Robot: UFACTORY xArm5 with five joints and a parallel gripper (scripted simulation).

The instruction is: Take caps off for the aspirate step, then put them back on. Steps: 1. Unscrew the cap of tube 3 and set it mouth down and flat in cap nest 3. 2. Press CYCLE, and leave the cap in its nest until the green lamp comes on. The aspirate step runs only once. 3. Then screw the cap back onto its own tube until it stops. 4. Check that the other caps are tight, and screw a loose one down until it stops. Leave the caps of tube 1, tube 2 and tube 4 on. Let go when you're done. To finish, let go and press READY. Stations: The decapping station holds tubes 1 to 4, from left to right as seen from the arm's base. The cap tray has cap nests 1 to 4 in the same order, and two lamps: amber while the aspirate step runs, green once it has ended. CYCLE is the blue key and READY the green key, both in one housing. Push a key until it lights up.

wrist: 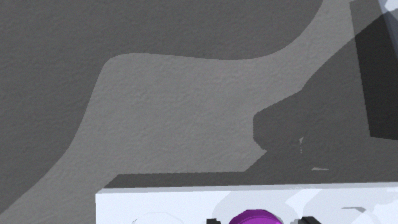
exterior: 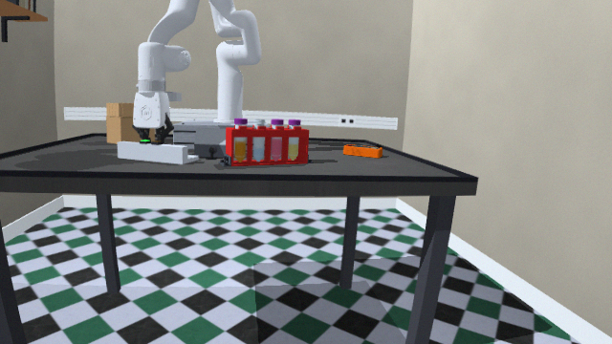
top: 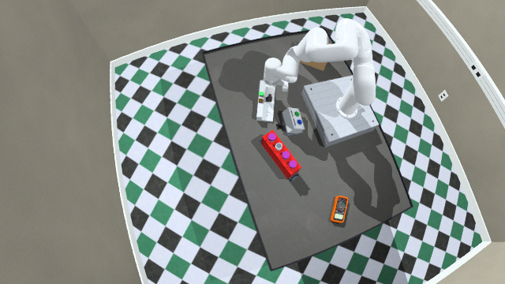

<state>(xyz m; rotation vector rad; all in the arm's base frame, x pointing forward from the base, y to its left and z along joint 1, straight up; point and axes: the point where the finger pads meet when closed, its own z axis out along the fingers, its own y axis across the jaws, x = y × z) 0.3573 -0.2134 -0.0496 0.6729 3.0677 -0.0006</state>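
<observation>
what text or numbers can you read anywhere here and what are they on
None can be read.
gripper body: a round logo, too blurred to read.
orange meter: a pale screen, with no digits legible.
key housing: no lettering visible by its keys.
cap tray: no nest numbers visible.
red tube station: no tube numbers visible.

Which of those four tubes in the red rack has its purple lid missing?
The second tube from the rack's end nearest the white tray; its top shows grey, while the other three carry purple caps.
</observation>
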